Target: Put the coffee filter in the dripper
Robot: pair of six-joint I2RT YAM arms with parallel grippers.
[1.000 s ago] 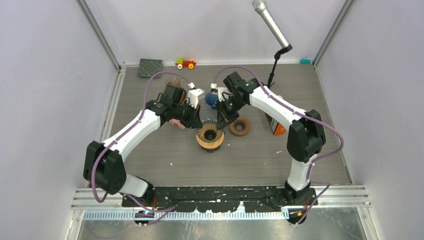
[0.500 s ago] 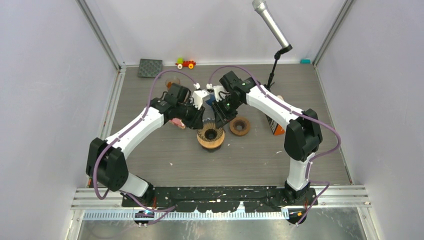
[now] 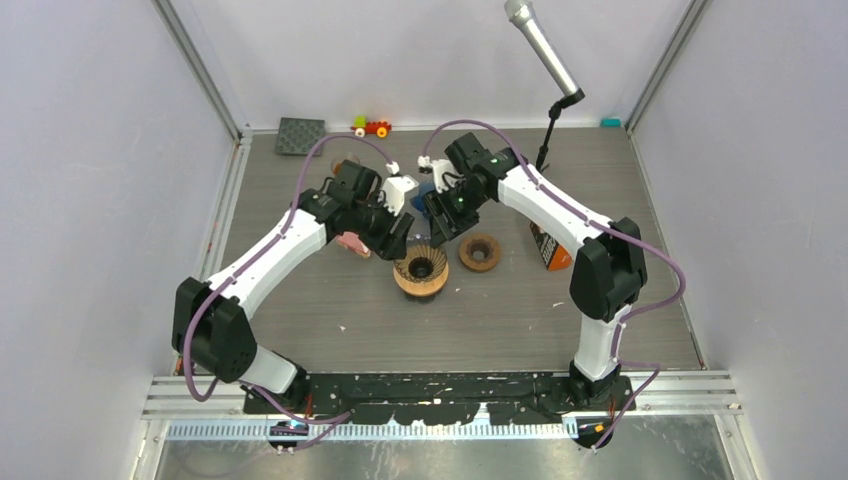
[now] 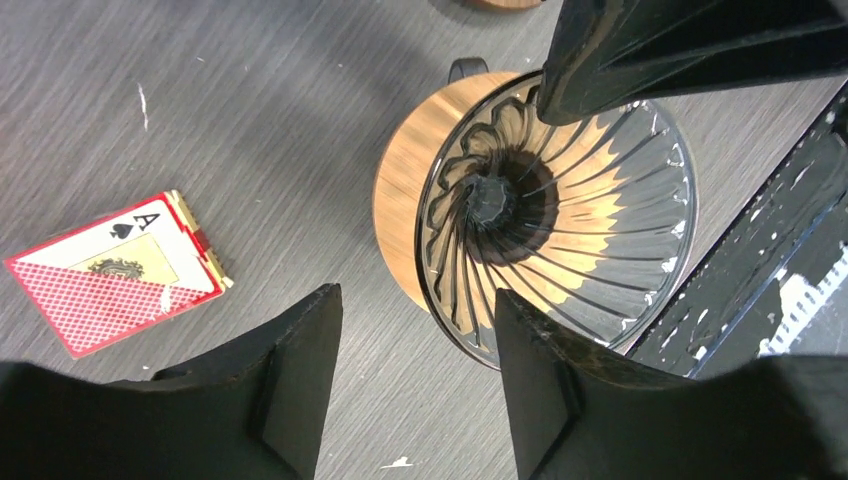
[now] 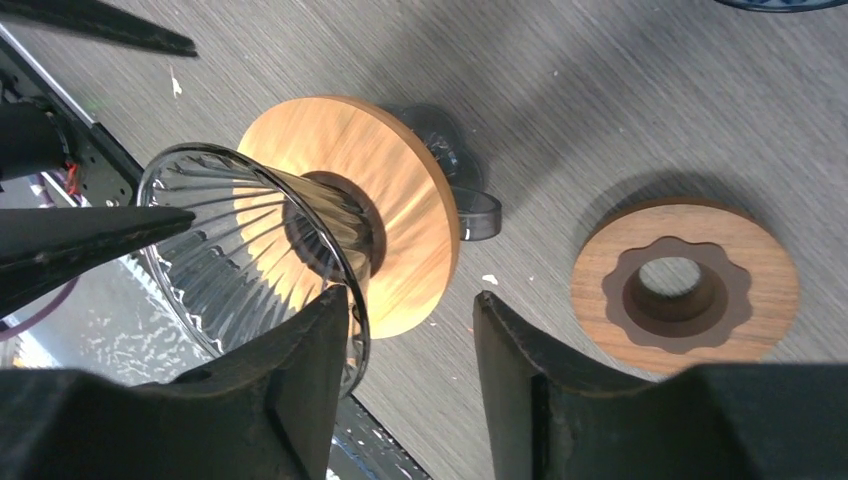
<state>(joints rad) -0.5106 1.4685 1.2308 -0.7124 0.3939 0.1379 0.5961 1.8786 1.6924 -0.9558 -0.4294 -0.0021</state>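
Note:
The dripper (image 3: 420, 272) is a ribbed glass cone in a round wooden collar, standing upright mid-table. From the left wrist I look down into its bowl (image 4: 560, 200); only glass ribs and wood show inside. The right wrist view shows the dripper (image 5: 300, 230) and its clear handle. The coffee filter is partly visible behind the grippers in the top view. My left gripper (image 3: 400, 238) (image 4: 418, 295) hovers open at the dripper's left rim with nothing in it. My right gripper (image 3: 441, 225) (image 5: 410, 297) hovers open at its right rim, also with nothing between its fingers.
A wooden ring (image 3: 480, 252) (image 5: 685, 287) lies just right of the dripper. A red playing-card box (image 4: 110, 270) (image 3: 352, 244) lies to its left. A blue object (image 3: 425, 196) sits behind the grippers. An orange box (image 3: 550, 252), a microphone stand (image 3: 546, 150), a toy car (image 3: 371, 126) and a dark mat (image 3: 300, 135) stand farther off.
Both grippers went from shut to open beside the dripper. Both wrists drew back a little toward the far side of the table. The dripper stayed in place.

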